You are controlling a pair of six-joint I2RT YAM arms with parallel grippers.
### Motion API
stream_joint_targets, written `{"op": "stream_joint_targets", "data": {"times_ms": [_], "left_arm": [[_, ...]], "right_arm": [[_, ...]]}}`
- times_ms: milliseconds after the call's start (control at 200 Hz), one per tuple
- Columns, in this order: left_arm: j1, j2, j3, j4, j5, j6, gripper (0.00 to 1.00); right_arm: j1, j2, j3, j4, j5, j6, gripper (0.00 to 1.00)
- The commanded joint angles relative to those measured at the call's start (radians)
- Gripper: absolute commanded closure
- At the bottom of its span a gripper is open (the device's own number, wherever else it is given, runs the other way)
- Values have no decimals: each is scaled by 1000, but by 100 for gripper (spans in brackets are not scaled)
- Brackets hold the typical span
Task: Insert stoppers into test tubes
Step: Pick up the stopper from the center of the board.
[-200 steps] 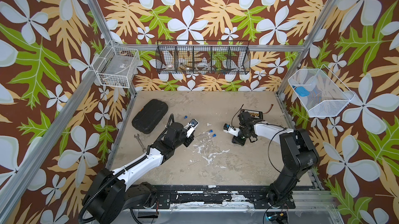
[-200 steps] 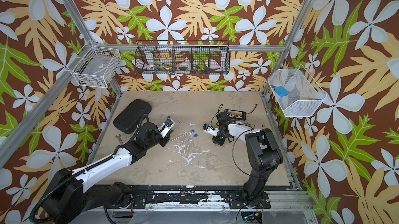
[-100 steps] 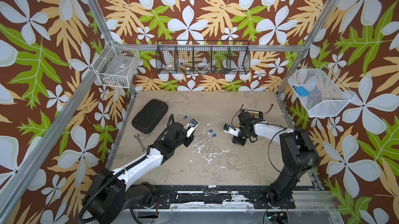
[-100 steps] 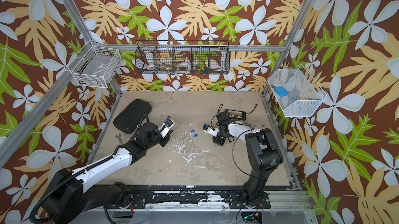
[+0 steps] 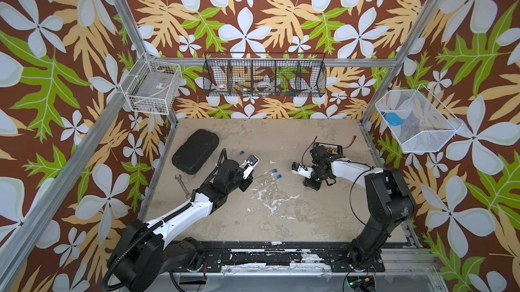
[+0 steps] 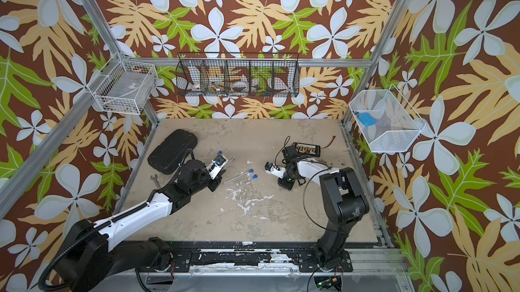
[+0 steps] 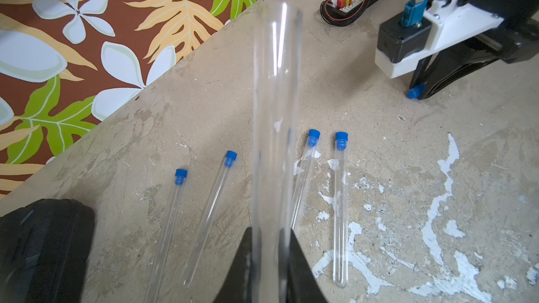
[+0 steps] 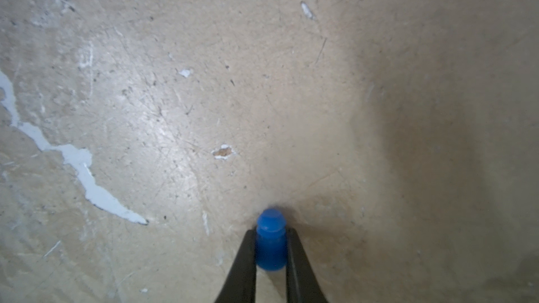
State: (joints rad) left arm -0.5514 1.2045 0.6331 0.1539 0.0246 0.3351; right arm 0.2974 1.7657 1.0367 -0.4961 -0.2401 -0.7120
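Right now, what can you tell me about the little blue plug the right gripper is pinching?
The stopper is tiny, bright blue and smooth, like plastic or rubber. It has a rounded cap end, a small step, then a stubby round body. It is not in any tube. The right gripper is shut on its body, one black jaw on each side, and the cap end pokes out past the tips. It is low over the beige table; whether it rests on it I cannot tell.
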Motion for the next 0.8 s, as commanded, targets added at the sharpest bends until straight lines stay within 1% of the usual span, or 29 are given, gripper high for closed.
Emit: {"op": "stream_joint_targets", "data": {"times_ms": [0, 100, 185, 290, 380, 485, 616, 796], "left_arm": [[2, -3, 0, 25, 1, 2, 100], [3, -3, 2, 26, 0, 4, 100], [3, -5, 4, 20, 1, 10, 100], [2, -1, 9, -7, 18, 59, 100], [3, 6, 14, -37, 38, 131, 100], [-9, 13, 16, -65, 36, 210, 100], [-45, 34, 30, -113, 12, 309, 100], [-81, 39, 25, -136, 15, 409, 100]], "right_arm": [[-1, -14, -4, -28, -1, -23, 85], [0, -19, 2, -35, -14, -32, 86], [-1, -51, 5, -46, -48, -41, 87], [10, -110, 4, -74, -105, -36, 88], [60, -170, -12, -104, -132, -23, 88], [132, -217, -1, -171, -136, -9, 87], [192, -233, 65, -264, -120, 74, 87], [257, -263, 134, -354, -109, 85, 87]]}}
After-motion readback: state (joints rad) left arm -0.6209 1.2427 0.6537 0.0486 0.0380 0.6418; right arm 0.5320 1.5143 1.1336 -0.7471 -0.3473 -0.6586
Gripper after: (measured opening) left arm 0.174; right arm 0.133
